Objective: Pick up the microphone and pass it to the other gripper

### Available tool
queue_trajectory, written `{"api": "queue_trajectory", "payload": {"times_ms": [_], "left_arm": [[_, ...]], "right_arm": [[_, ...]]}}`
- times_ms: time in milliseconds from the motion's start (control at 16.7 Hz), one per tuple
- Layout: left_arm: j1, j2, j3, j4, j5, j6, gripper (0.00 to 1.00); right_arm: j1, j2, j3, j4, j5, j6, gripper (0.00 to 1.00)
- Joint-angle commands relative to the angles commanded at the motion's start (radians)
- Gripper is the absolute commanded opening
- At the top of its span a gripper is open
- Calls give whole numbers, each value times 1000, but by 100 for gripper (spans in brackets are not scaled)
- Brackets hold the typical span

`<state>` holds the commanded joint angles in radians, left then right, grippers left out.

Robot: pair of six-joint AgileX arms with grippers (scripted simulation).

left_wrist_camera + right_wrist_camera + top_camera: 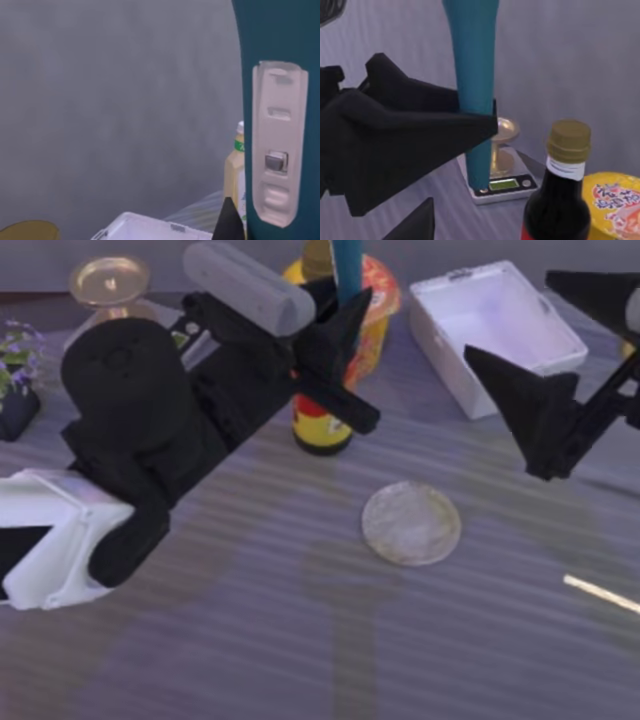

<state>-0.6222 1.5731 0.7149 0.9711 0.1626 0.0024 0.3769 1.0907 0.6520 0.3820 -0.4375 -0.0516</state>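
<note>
The microphone [347,265] stands upright, high above the back middle of the table, as a teal handle. Its mesh head is out of view. My left gripper [343,312] is shut on that handle. In the left wrist view the teal handle [280,35] fills one side with its white switch plate [280,145], beside one black fingertip [228,222]. The right wrist view shows the handle [470,65] clamped by the left gripper's fingers [420,130]. My right gripper [560,340] hangs open to the right of it, apart, fingers pointing toward it.
A dark sauce bottle [322,425] and a yellow-red noodle cup [380,302] stand under the microphone. A white bin [440,340] sits back right, a silver round disc [411,523] mid-table, a scale with a brass pedestal dish back left, a small plant [15,370] far left.
</note>
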Motion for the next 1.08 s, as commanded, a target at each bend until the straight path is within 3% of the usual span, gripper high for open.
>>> {"api": "queue_trajectory", "payload": {"times_ms": [240,660,840,1080], "left_arm": [[0,0,0,0,0,0,0],[0,0,0,0,0,0,0],[0,0,0,0,0,0,0],[0,0,0,0,0,0,0]], "right_arm": [[58,152,109,68,-67,-12,100],[63,172,123,76,-73,-13,100],[95,244,189,91,-45,-12,100],[162,439,339,124,25,-10,100]]}}
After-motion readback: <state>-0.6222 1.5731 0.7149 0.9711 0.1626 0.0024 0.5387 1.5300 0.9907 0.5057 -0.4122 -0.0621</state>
